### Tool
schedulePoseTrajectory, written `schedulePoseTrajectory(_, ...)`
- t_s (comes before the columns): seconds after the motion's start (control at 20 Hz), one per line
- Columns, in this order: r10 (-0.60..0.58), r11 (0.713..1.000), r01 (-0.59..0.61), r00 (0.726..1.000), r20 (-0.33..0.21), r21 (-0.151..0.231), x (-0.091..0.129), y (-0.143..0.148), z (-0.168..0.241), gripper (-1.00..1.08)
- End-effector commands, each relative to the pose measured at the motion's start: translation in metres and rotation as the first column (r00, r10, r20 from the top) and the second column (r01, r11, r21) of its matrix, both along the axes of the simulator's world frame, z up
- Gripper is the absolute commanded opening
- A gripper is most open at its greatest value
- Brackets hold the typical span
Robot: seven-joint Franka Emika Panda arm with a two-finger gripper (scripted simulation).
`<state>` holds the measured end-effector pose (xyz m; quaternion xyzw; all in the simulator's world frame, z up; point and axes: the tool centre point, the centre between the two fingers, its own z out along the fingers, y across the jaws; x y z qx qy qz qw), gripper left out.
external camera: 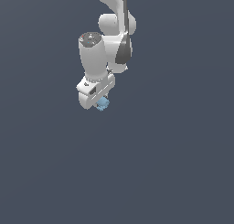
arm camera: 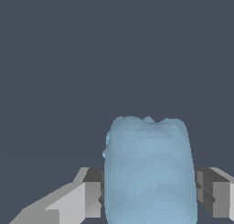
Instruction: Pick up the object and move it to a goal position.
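Observation:
The object is a small light-blue blocky piece (external camera: pixel 103 104), seen just under the white gripper (external camera: pixel 101 104) in the exterior view. In the wrist view the light-blue object (arm camera: pixel 150 170) fills the space between the two grey fingers (arm camera: pixel 93 191), which press on both its sides. The gripper is shut on it. The white arm comes down from the top of the exterior view. Whether the object rests on the dark grey floor or hangs above it cannot be told.
A plain dark grey surface (external camera: pixel 173 163) fills both views. No other objects or edges show.

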<state>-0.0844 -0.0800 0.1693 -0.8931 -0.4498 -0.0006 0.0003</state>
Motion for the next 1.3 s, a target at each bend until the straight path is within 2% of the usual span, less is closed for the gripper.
schedulePoseTrajectory(0.0,0.000,1.000,0.000,1.000,0.000,0.001,-0.007,-0.022,0.023,-1.00)
schedulePoseTrajectory(0.7,0.000,1.000,0.000,1.000,0.000,0.002,-0.039,-0.131,0.134,-1.00)
schedulePoseTrajectory(1.0,0.000,1.000,0.000,1.000,0.000,0.000,-0.044,-0.155,0.158,-1.00)
schedulePoseTrajectory(1.25,0.000,1.000,0.000,1.000,-0.001,-0.001,-0.044,-0.161,0.163,-1.00)
